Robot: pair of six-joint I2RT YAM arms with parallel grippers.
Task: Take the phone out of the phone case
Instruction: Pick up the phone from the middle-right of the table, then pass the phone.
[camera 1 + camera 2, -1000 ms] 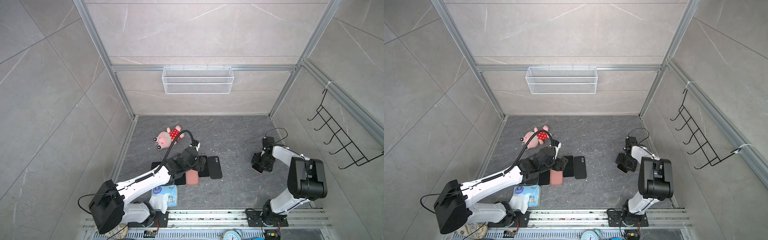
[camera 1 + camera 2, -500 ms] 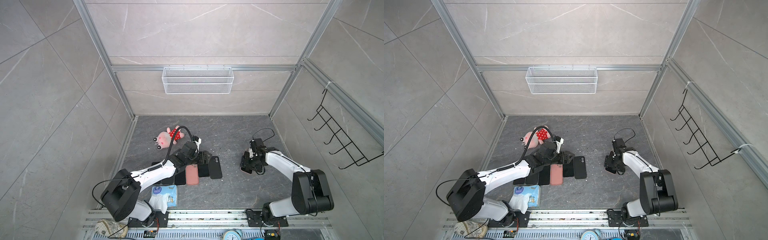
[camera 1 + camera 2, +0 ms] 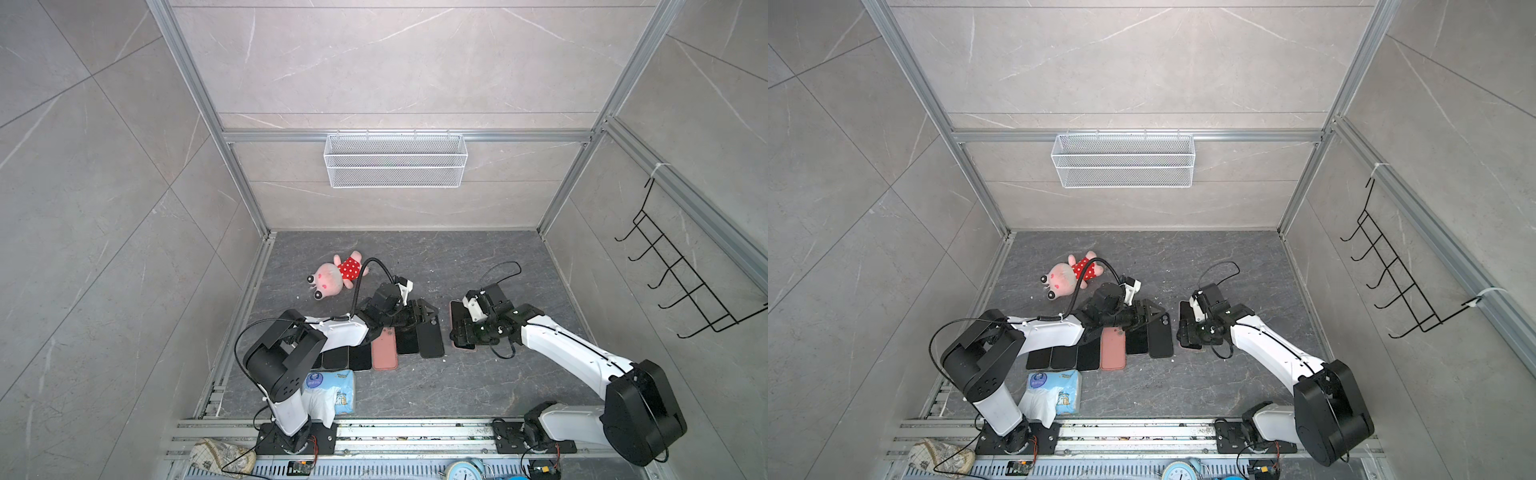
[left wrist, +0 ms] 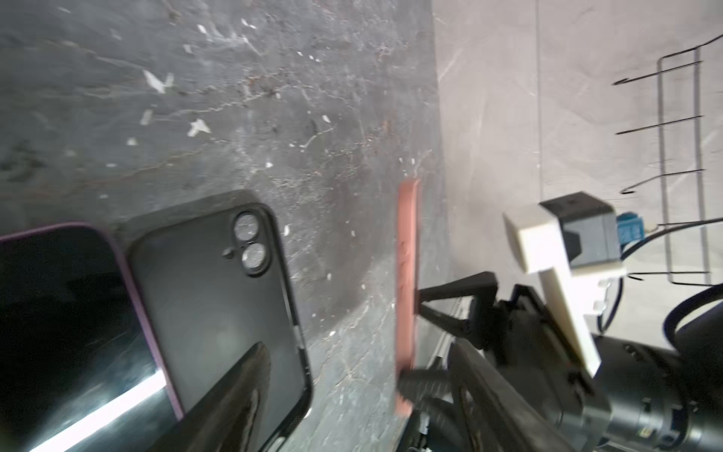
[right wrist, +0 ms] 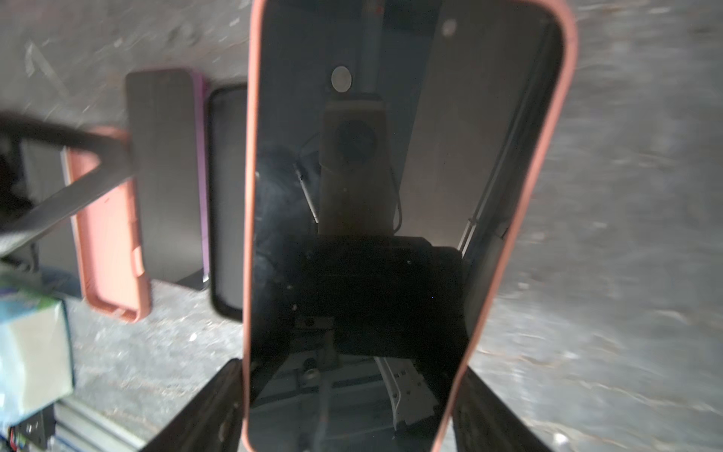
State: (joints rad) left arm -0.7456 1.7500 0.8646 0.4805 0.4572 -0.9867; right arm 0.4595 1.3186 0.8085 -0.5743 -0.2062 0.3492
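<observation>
The phone [image 5: 360, 195], dark screen up, sits in a salmon phone case [image 5: 545, 156]. My right gripper [image 5: 352, 411] is shut on the case's two long sides and holds it just above the floor. In both top views the right gripper [image 3: 465, 328] [image 3: 1190, 328] holds it right of the row of phones. My left gripper [image 3: 422, 309] [image 3: 1152, 311] is open over the row's right end, with nothing between its fingers. In the left wrist view the held phone case [image 4: 407, 281] shows edge-on beyond the left gripper [image 4: 360, 395].
On the floor lies a row: a black case [image 3: 430, 338] with two lens holes, a purple-edged phone [image 3: 407, 338], an empty salmon case [image 3: 384, 347] and several dark phones. A pig plush [image 3: 332, 276] and a tissue pack [image 3: 332, 388] lie nearby. A wire basket [image 3: 395, 160] hangs on the back wall.
My right arm has swung left from the right wall toward the row, carrying the cased phone. My left gripper has shifted right along the row.
</observation>
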